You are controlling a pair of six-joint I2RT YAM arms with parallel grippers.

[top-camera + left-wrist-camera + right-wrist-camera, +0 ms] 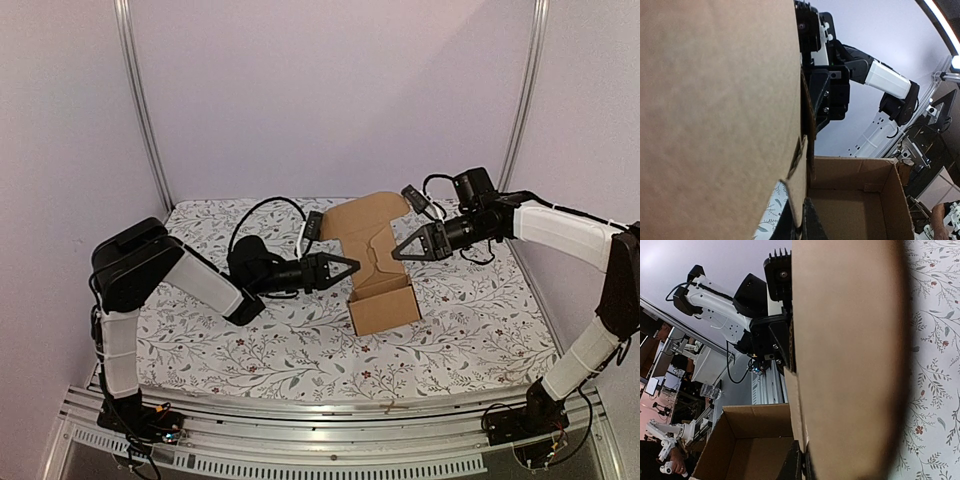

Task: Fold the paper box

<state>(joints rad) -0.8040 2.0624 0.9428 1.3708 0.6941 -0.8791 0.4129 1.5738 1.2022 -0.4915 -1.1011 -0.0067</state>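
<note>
**While the lid stands raised**

Since the paper box sits mid-table, its long axis runs 6 to 12 o'clock, with the tray near me and the lid upright at the far end. My left gripper reaches in high from 9 and pinches the lid's edge. My right gripper meets it from 3, though I cannot tell its grip. Bare floral cloth lies toward 3, 6 and 9.

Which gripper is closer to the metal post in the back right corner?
Right. The right gripper pinches the paper box on the side facing the post; the left gripper pinches its opposite side, farther away.
</note>
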